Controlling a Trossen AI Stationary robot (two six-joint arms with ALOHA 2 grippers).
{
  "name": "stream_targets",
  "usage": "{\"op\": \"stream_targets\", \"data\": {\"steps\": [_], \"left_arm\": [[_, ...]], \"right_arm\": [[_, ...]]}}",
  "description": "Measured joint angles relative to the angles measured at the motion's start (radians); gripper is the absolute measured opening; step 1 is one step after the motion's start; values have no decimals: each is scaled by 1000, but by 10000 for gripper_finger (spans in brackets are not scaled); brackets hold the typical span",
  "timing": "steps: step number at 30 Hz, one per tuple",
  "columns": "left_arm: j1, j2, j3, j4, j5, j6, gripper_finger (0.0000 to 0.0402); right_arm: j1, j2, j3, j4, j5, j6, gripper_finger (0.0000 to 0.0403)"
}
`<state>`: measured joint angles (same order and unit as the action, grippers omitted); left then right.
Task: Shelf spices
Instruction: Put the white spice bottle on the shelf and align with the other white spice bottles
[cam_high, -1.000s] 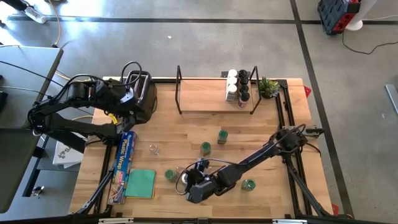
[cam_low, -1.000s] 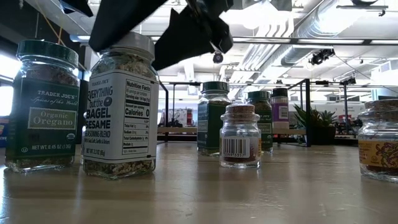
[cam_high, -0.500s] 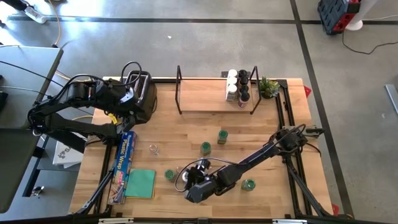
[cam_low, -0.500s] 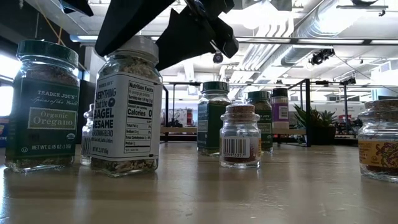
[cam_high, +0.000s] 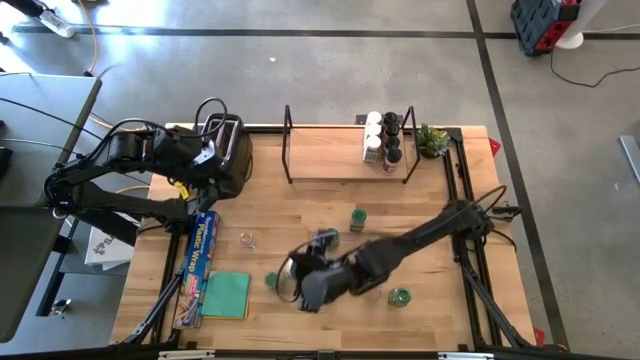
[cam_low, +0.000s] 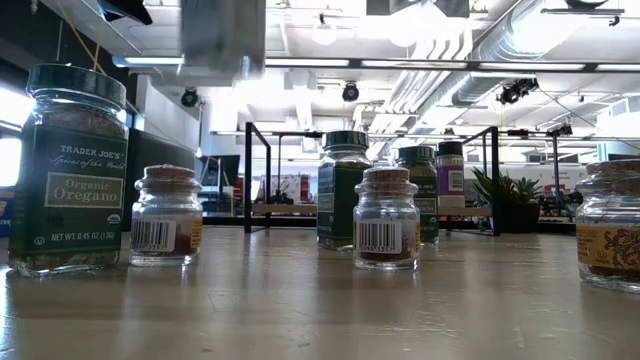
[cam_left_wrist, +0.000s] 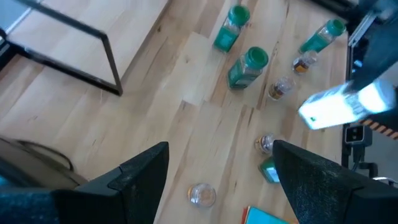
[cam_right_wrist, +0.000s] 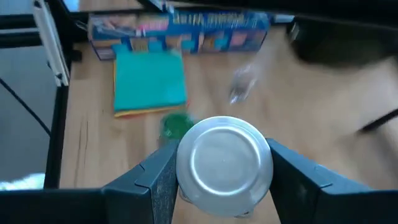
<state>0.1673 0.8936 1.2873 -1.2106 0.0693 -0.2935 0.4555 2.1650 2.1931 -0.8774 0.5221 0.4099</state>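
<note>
My right gripper (cam_right_wrist: 224, 177) is shut on a spice jar with a silver lid (cam_right_wrist: 224, 163) and holds it above the table's near middle (cam_high: 320, 243). In the low view only the jar's blurred lower part (cam_low: 222, 40) shows at the top. The shelf (cam_high: 335, 160) stands at the far edge, with several spice jars (cam_high: 382, 140) standing on its right end. More spice jars stand loose on the table, among them green-lidded ones (cam_high: 357, 218) (cam_high: 400, 296) and the oregano jar (cam_low: 75, 170). My left gripper (cam_left_wrist: 221, 149) hangs open over the toaster (cam_high: 225, 150). My right gripper pinches the jar between its two fingers (cam_right_wrist: 155, 180), one on each of two opposite sides just below the silver lid (cam_right_wrist: 186, 186). The fingers slant down at it from the table's right side. The jar is lifted clear of the table, its lid up.
A plastic wrap box (cam_high: 203, 258) and a teal cloth (cam_high: 228, 295) lie at the near left. A potted plant (cam_high: 432, 140) stands right of the shelf. Small cork-topped jars (cam_low: 165, 215) (cam_low: 386, 218) and a clear jar (cam_high: 247, 240) stand on the open wood.
My right gripper has tipped the silver-lidded jar a little, then carried it straight up and slightly toward the far edge. The jar, which stood on the table, now hangs clear, and a small cork-topped jar behind it has come into the low view.
</note>
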Motion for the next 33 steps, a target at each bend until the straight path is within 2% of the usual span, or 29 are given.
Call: {"op": "stream_targets", "data": {"steps": [3, 5, 7, 10, 14, 16, 21, 28, 33], "left_arm": [[0, 0, 0, 41, -1, 0, 282], [0, 0, 0, 88, -4, -8, 282], [0, 0, 0, 137, -13, -13, 282], [0, 0, 0, 209, -55, -19, 282], [0, 11, 0, 281, -120, -54, 282], [0, 19, 0, 305, -147, -74, 282], [0, 47, 0, 320, -193, -155, 282], [0, 95, 0, 320, -227, -257, 282], [0, 127, 0, 320, -247, -294, 282]], "right_arm": [[-43, -36, 129, -177, -19, -114, 192], [-79, -83, 166, -303, -27, -179, 192], [-123, -172, 113, -388, -43, -247, 192], [-219, -329, -42, -457, -139, -359, 192], [-402, -565, -364, -260, -355, -532, 192], [-500, -670, -529, -155, -424, -619, 192], [-717, -808, -846, 22, -595, -870, 192], [-876, -817, -1023, 145, -738, -1082, 192], [-927, -792, -1076, 203, -758, -1149, 192]]}}
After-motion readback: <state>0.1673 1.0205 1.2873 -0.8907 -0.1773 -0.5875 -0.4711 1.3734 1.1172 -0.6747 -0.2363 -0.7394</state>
